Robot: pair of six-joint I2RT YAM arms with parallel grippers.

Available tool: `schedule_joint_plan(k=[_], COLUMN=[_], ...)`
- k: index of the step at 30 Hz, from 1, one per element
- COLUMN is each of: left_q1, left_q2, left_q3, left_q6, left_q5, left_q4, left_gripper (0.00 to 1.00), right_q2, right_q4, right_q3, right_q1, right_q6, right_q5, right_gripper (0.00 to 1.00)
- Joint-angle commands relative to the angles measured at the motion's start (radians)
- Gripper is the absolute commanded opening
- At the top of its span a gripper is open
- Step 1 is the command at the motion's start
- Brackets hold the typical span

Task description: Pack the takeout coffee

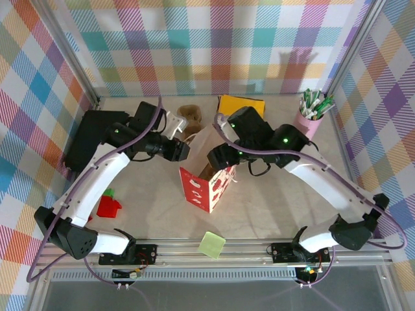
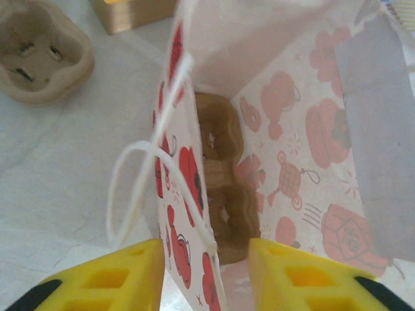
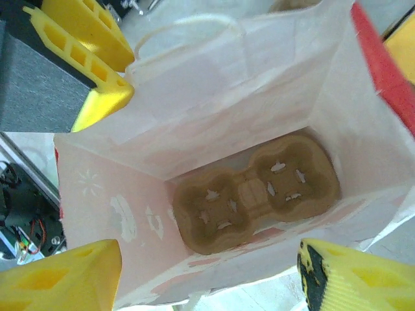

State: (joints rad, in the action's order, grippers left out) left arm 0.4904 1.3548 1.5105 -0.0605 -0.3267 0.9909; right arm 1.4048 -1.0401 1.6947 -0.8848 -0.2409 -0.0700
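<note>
Cardboard tray (image 3: 256, 194) inside paper bag (image 3: 194, 97), left pincer (image 2: 204, 278) astride its wall.

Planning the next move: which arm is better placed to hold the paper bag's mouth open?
Probably left: the left gripper straddles a wall of the paper bag at its rim; the right gripper hangs open above it.

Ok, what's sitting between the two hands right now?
The open bag, with a brown carrier at its bottom. The top view shows the left hand and right hand flanking its mouth.
</note>
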Motion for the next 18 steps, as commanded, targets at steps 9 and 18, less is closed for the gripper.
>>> schedule_joint_plan(k=[9, 18], left_q1=[0.188, 0.348], left_q2=[-0.007, 0.214], left_q3=[0.236, 0.320], left_q6=[0.209, 0.306], left_q5=[0.242, 0.357], left_q4=[0.047, 0.109], left_gripper=[0.41, 0.25], right_q2=[-0.174, -0.244], right_q4=[0.051, 0.114], right_q3=[-0.138, -0.269], right_q1=[0.064, 0.207], right_q6=[-0.168, -0.240], right_q5=[-0.096, 0.057], right_gripper=[0.72, 0.70])
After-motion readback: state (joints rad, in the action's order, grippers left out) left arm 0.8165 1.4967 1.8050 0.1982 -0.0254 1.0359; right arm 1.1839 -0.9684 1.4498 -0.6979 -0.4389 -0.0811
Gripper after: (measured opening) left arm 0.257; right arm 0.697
